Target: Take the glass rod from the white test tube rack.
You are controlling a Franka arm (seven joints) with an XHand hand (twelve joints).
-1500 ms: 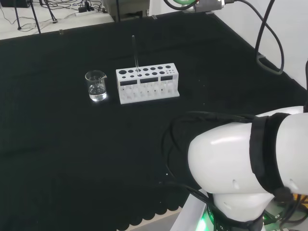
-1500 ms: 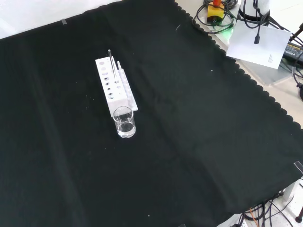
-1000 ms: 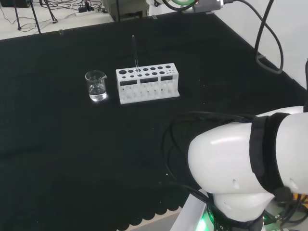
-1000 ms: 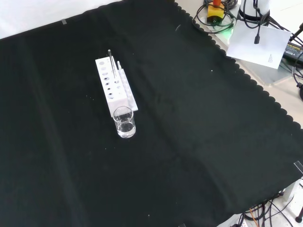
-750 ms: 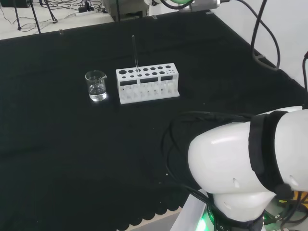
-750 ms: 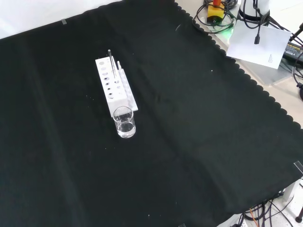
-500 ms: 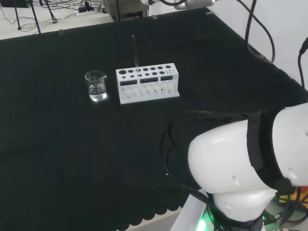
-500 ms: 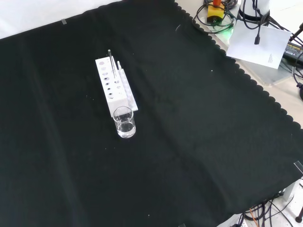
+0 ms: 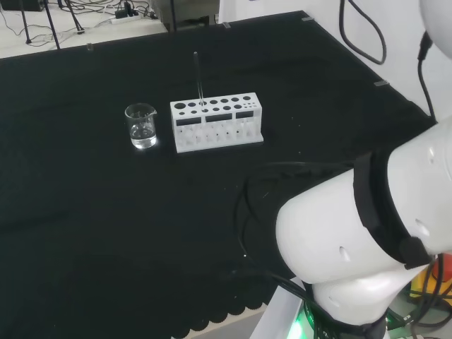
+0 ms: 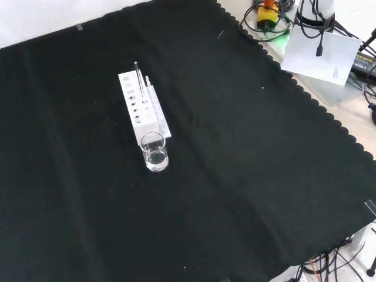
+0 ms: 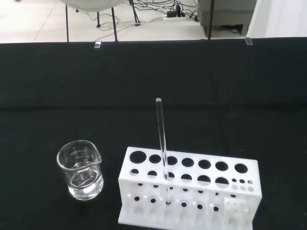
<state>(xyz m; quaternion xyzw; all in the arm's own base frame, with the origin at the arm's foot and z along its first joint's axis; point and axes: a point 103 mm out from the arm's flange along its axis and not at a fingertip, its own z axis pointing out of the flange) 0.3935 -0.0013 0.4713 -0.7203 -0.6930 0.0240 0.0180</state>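
Ahead of my wrist camera, the glass rod point(image 11: 162, 146) stands nearly upright in a hole of the white test tube rack point(image 11: 192, 191), beside the beaker point(image 11: 81, 169); whether my fingers are clenched or released, I cannot tell.

My bench point(image 9: 106, 226) wears black cloth; on it stands the white test tube rack point(image 9: 217, 121). Just left of that in my head view sits a small clear beaker point(image 9: 141, 126); both upright.
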